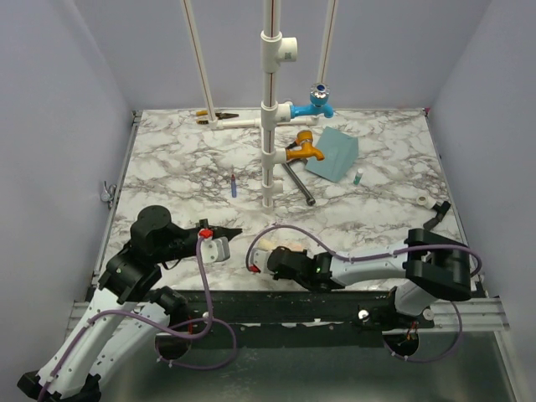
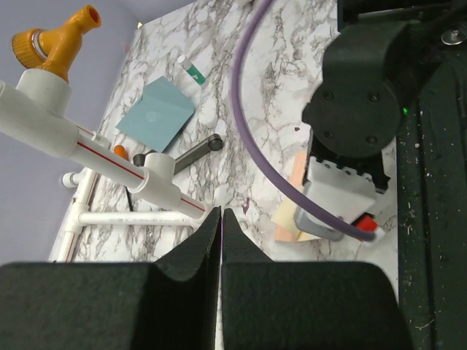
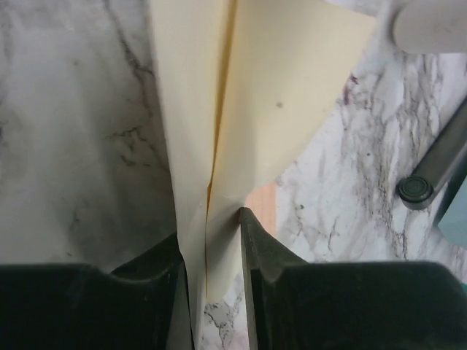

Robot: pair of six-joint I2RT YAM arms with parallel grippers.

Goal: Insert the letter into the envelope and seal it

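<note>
The tan letter [image 1: 282, 245] lies at the near edge of the marble table, folded up into a crease in the right wrist view [image 3: 277, 95]. My right gripper [image 3: 211, 222] straddles that crease, its jaws a little apart. One layer rests against the left finger, the other touches the right fingertip, and marble shows between them lower down. From the left wrist the letter [image 2: 290, 219] peeks out under the right gripper [image 1: 263, 261]. My left gripper [image 1: 234, 231] hovers just left of it, shut on nothing [image 2: 221, 213]. The teal-blue envelope [image 1: 332, 153] lies flat far back right [image 2: 155, 113].
A white pipe stand [image 1: 268, 126] with a blue fitting [image 1: 317, 100] and an orange fitting [image 1: 301, 149] rises mid-table. Near it lie a metal rod [image 1: 298, 184], a blue pen [image 1: 233, 182], a small green-capped bottle [image 1: 358, 177] and a tape roll [image 1: 423, 199].
</note>
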